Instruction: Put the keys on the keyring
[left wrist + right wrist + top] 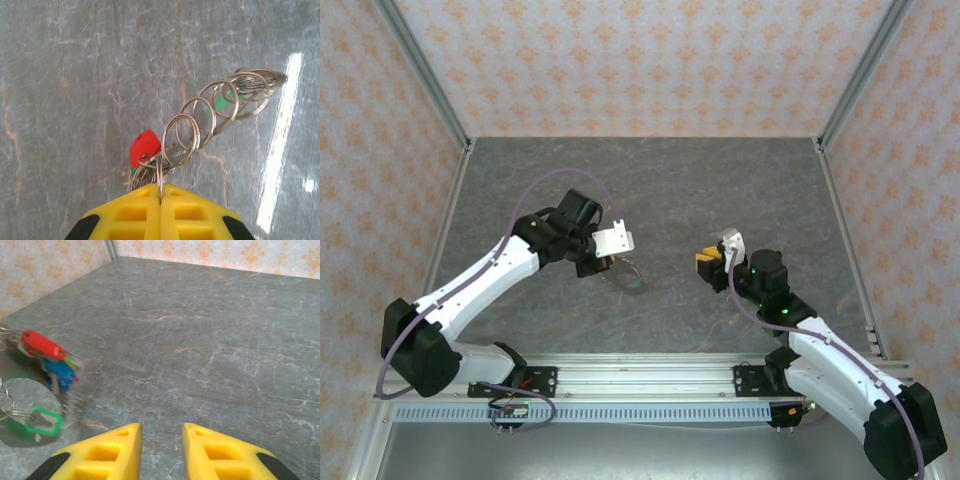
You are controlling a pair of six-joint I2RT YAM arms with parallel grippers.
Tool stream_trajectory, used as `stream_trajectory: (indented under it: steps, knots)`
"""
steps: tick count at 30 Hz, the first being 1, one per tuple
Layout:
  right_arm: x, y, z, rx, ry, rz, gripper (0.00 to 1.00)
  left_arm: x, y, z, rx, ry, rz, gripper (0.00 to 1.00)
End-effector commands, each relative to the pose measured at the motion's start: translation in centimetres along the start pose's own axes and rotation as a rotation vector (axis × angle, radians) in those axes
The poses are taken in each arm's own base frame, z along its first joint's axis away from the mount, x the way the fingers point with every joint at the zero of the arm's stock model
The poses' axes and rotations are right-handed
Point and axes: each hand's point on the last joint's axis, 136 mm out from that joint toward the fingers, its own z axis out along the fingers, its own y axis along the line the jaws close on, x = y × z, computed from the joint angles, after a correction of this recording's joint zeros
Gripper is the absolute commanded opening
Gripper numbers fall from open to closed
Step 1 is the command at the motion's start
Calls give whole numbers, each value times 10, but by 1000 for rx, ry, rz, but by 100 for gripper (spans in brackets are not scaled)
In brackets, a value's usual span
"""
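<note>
Keyring (196,131) pinched in left claw (160,192) (red key (144,147) attached); right claw (161,432) parted.

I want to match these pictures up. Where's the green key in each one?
Top external: green key near the centre, just right of the left tool.
Left wrist: upper right, behind the ring chain.
Right wrist: bottom left corner.
Shared landmark: that ring chain, attached to it.

Bright, even overhead light, with faint shadows. In the left wrist view a long white glare streak crosses the grey marbled stone counter (280,150) at right, and the red plastic key cover (144,146) is blurred. In the right wrist view, the coloured plastic-headed keys (42,345) at left are smeared.
</note>
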Motion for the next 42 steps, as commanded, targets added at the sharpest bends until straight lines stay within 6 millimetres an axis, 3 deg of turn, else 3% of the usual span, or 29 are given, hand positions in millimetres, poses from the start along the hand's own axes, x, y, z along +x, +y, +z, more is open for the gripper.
stream_trajectory:
  steps: [1, 8, 15, 23, 30, 33, 35, 42]
  knots:
    - [-4, -10, -1, 56, -36, 11, 26, -1, 1, -21, -21, 16, 51, 0]
    - [-7, -13, -4, 80, -40, 16, 26, -20, -8, -2, 73, -45, 63, 0]
    - [-12, -19, -13, 127, -32, 3, 26, -42, -32, 44, 162, -20, 125, 0]
    - [-8, -31, -20, 205, -36, 83, 26, -83, -38, 82, 195, -53, 134, 0]
    - [-7, -39, -30, 259, -71, 123, 26, -85, -57, 115, 219, -18, 118, 0]
    - [-9, -46, -34, 304, -102, 134, 28, -92, -65, 123, 217, -51, 87, 1]
    - [-12, -51, -36, 334, -123, 135, 30, -97, -67, 126, 211, -82, 53, 11]
    - [-30, -75, -49, 488, -200, 88, 36, -103, -64, 110, 150, -186, -15, 23]
